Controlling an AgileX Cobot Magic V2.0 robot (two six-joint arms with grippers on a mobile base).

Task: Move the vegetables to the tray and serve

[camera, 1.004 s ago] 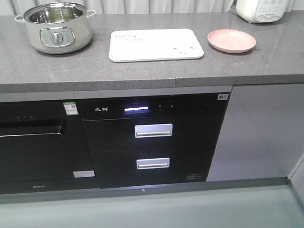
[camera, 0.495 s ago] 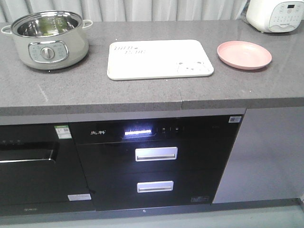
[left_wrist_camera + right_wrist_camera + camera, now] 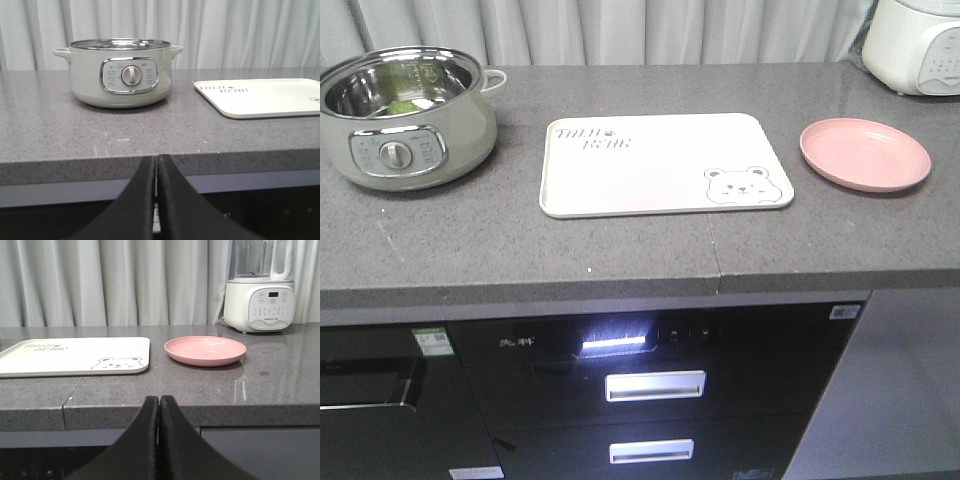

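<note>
The cream tray (image 3: 650,165) with the bear drawing lies flat at the middle of the grey counter, with nothing on it; it also shows as the tray (image 3: 260,97) and the tray (image 3: 75,355). A green patch, likely the vegetables (image 3: 408,98), shows inside the steel pot (image 3: 405,120) at the left; its shape is unclear. My left gripper (image 3: 156,159) is shut and empty, just in front of the counter's edge, facing the pot (image 3: 122,75). My right gripper (image 3: 159,399) is shut and empty too, facing the gap between tray and pink plate. Neither gripper appears in the front view.
A round pink plate (image 3: 865,155) sits to the right of the tray, seen also as the plate (image 3: 205,350). A white blender appliance (image 3: 257,300) stands at the back right. Below the counter is a black cabinet with two drawer handles (image 3: 655,385). Curtains hang behind.
The front view has moved closer to the counter: pot, tray and plate look larger and lower in the frame, and less of the cabinet below shows.
</note>
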